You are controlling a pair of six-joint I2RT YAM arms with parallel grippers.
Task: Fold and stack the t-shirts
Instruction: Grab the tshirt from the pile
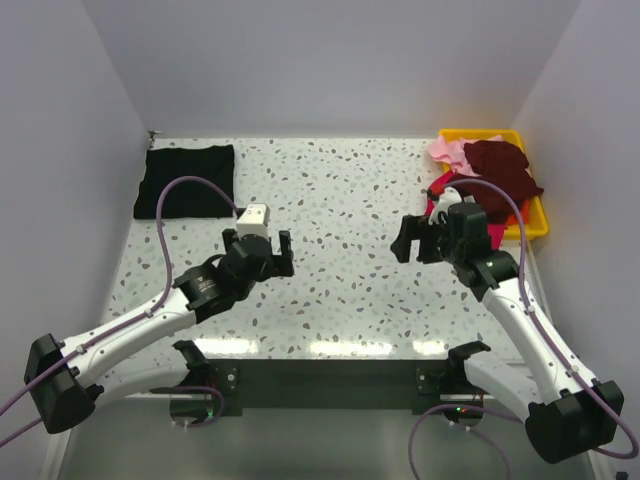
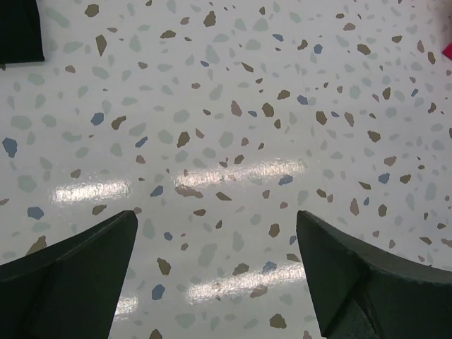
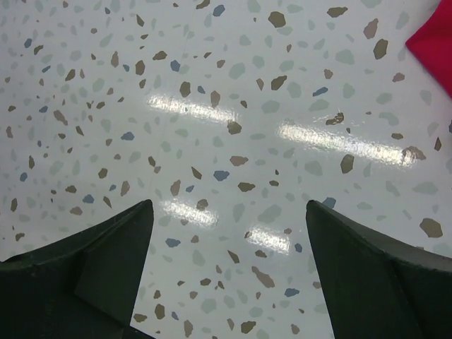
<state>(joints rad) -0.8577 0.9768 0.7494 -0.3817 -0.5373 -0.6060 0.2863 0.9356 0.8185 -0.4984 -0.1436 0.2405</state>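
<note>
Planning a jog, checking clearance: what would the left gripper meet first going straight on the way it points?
Probably the bare tabletop: the left gripper, open, tilts down at it with nothing between. The black t-shirt lies off to its left.

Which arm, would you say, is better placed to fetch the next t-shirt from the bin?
Right: the right gripper, open, hangs beside the yellow bin; the left gripper hovers away from it.

In the left wrist view the black t-shirt (image 2: pixel 18 28) is cut off by the corner at 10 o'clock, so only a dark wedge shows. In the right wrist view a magenta t-shirt (image 3: pixel 434 46) is cropped at 2 o'clock. From above, the maroon t-shirt (image 1: pixel 505 170) hides part of the pink one (image 1: pixel 450 150) in the yellow bin (image 1: pixel 510 133).
</note>
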